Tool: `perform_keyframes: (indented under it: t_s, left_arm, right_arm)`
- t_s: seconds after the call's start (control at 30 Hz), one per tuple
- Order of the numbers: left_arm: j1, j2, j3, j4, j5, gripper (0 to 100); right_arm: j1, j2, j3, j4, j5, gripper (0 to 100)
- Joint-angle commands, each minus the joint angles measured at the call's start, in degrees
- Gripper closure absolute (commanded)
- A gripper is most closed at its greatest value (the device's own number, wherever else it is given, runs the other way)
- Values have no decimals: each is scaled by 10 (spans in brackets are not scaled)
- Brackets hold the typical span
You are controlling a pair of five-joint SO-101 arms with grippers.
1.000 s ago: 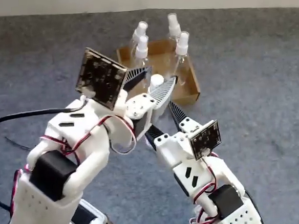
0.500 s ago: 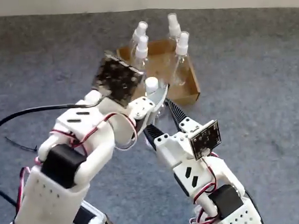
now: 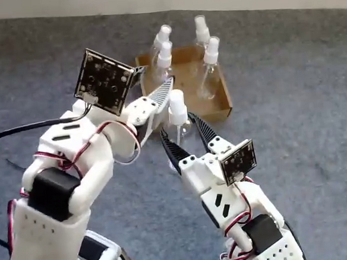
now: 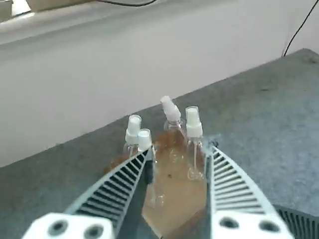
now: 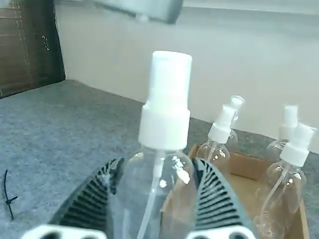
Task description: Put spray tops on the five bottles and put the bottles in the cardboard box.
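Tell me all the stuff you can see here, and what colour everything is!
bottles in the box: four, clear with white spray tops, standing in the box.
held bottle: one, clear with a white spray top, upright just in front of the box on the robot's side.
cardboard box: one, brown, shallow and open, on the carpet.
carpet: grey, covering the whole surface.
thin black strip: one, lying on the carpet away from the box.
left gripper: one, pale ribbed fingers, open, held up facing the box.
right gripper: one, dark ribbed fingers, shut on the held bottle's body.
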Motion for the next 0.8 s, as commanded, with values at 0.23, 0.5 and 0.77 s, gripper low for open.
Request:
perform_keyframes:
  t_s: [0.23,0.5,0.77]
  left_arm:
    - [14,-9,80,2,-43,839]
    - [-20,-13,16,20,-61,839]
    - [-186,-109,79,147,-62,836]
  right_arm:
    - [7,-7,-9,-15,-5,995]
    - [21,-2,-11,-15,-5,995]
    - [50,49,-58,-29,-6,995]
